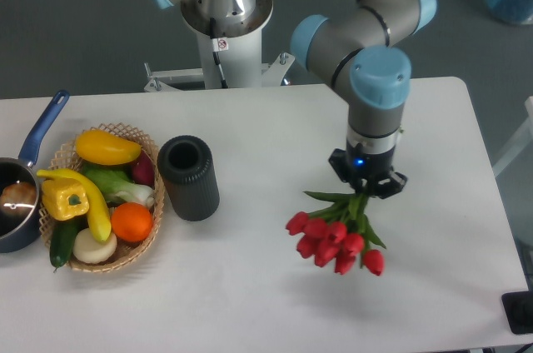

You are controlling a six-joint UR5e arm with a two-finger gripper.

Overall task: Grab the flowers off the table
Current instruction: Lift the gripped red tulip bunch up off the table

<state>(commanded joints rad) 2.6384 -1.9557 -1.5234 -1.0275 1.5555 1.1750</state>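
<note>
The flowers [335, 241], a bunch of red tulip buds with green stems and leaves, hang over the right half of the white table [250, 303], buds pointing down toward the front. My gripper [365, 190] is shut on their stems, directly above the buds. The bunch appears lifted off the tabletop. The fingertips are mostly hidden by the wrist and the leaves.
A black cylindrical vase [189, 177] stands upright left of centre. A wicker basket [129, 255] of fruit and vegetables sits at the left, with a blue saucepan [21, 195] at the far left edge. The robot base [225, 28] stands behind the table.
</note>
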